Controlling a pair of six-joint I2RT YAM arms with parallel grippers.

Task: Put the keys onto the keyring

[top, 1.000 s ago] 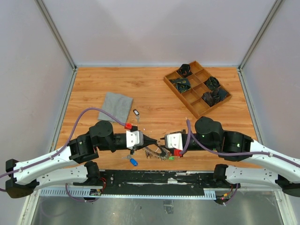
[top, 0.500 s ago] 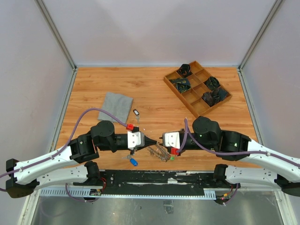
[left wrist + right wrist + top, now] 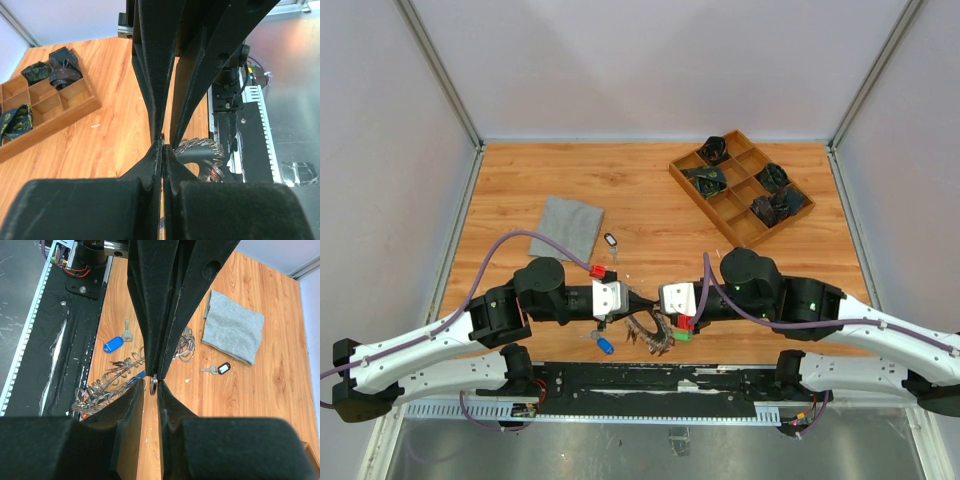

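Left jaws: clamped on keyring, right jaws: closing on it | keys splay toward near edge

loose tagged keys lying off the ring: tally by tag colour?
blue-tag key: 1
black-tag key: 1
Total: 2
Not counted: a green tag beside the keyring; cannot tell if it is loose.

Wooden desk; grey cloth flat at left; divided wooden tray far right, dark items in several compartments; black-tagged key just beside cloth; blue-tagged key at near edge
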